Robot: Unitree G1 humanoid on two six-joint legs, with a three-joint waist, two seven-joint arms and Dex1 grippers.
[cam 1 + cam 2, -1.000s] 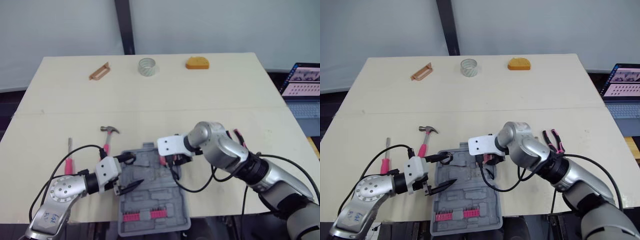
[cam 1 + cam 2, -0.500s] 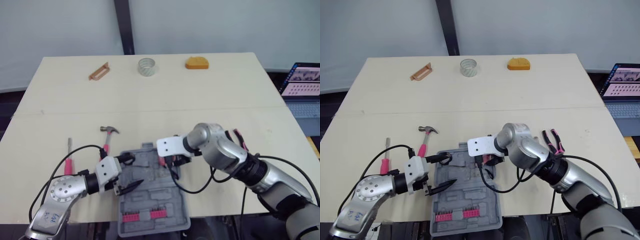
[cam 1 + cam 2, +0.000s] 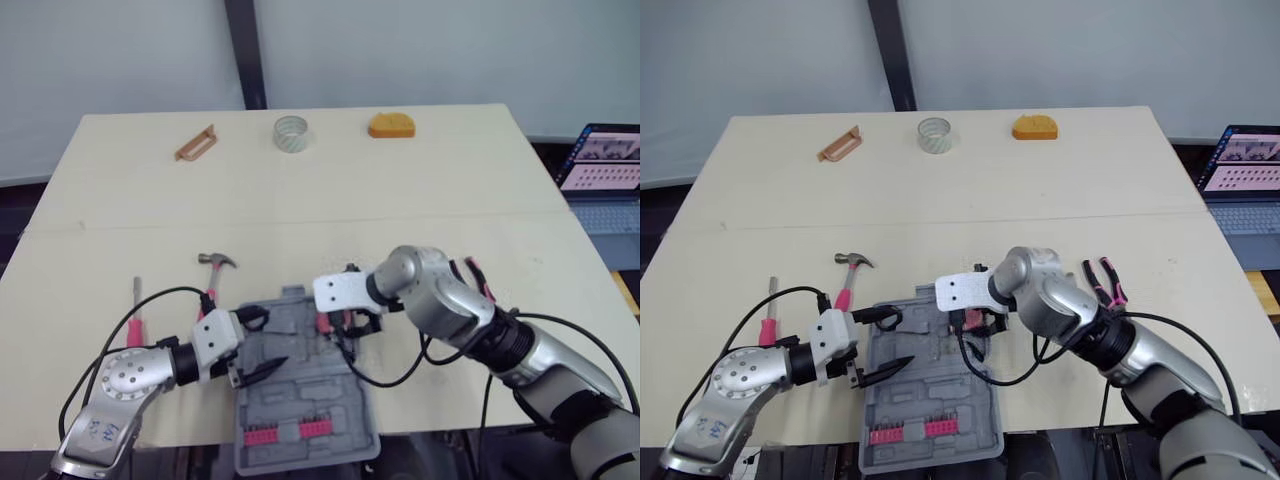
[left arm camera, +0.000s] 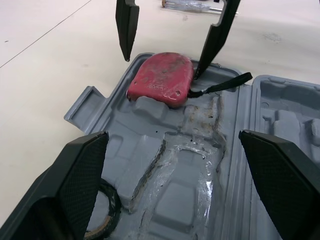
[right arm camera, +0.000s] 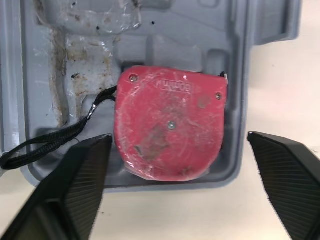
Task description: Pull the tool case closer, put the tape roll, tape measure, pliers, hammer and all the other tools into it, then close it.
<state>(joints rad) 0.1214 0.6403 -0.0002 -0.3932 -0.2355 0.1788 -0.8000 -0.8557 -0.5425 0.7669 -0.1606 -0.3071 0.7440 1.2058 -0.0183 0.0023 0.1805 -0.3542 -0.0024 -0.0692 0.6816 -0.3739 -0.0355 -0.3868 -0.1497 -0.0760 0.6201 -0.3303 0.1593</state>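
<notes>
Lift wide-open right gripper straight off red rounded tape measure in grey plastic case, dodging black strap; park open left gripper aside.

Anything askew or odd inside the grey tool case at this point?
Yes. The red tape measure seems not seated flat in the grey plastic tool case: in the left wrist view it leans on a moulded ridge near one end. Its black strap trails loose across the tray, and brownish grime stains the moulding beside it.
</notes>
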